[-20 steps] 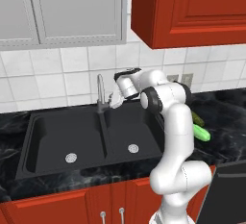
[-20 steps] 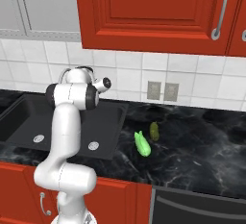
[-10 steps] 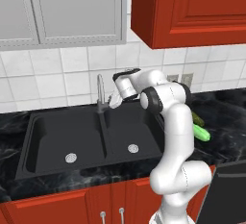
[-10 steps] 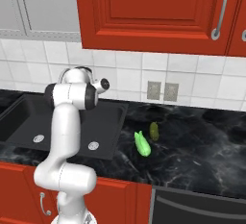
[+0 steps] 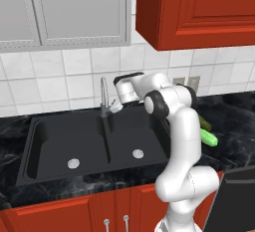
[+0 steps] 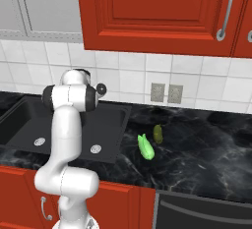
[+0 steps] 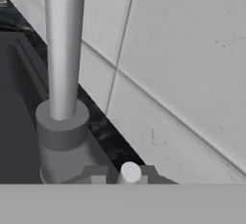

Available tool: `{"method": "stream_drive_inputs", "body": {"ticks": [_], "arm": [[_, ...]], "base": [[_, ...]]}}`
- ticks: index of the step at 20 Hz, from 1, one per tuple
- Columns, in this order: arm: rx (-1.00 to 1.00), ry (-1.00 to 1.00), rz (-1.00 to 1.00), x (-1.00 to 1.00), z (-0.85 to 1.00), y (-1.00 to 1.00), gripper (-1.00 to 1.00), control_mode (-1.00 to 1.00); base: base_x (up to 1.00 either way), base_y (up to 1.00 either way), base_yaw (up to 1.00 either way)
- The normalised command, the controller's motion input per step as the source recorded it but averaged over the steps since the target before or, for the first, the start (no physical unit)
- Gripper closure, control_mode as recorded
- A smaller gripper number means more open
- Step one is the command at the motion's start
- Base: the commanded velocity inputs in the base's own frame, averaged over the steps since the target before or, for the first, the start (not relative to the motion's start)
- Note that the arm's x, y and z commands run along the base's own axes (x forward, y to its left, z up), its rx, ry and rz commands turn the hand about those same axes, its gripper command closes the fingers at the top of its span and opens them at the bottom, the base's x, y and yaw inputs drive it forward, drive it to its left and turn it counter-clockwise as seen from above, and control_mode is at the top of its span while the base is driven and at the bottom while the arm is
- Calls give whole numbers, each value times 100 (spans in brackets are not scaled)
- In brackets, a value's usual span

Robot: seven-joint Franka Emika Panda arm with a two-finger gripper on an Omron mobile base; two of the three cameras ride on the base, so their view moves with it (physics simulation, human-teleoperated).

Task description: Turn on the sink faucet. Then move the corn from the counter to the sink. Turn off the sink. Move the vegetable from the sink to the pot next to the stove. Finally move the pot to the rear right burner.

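The open gripper (image 5: pixel 116 106) is held at the faucet (image 5: pixel 104 101) base, behind the sink (image 5: pixel 74 144); corn (image 6: pixel 145 147) is left on the worktop (image 6: pixel 197 154).

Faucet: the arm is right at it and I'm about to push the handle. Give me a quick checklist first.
1. Gripper at the faucet base: ok.
2. Jaws shut for pushing: not ok, they are open.
3. Handle just ahead in the hand view: ok.
4. Contact with handle: cannot tell.
5. Water running: not ok, none visible.
6. Green vegetable waiting on the counter right of the sink: ok.
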Motion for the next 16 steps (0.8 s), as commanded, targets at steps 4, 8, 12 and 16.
{"method": "stream_drive_inputs", "body": {"ticks": [4, 8, 12, 16], "arm": [[0, 1, -5, 9, -15, -7, 100, -100], [1, 0, -16, 5, -18, -36, 100, -100], [2, 0, -15, 15, -23, -52, 100, -100], [4, 2, -16, 15, -31, -61, 100, -100]], "base": [[0, 0, 0], [0, 0, 0], [0, 0, 0], [0, 0, 0]]}}
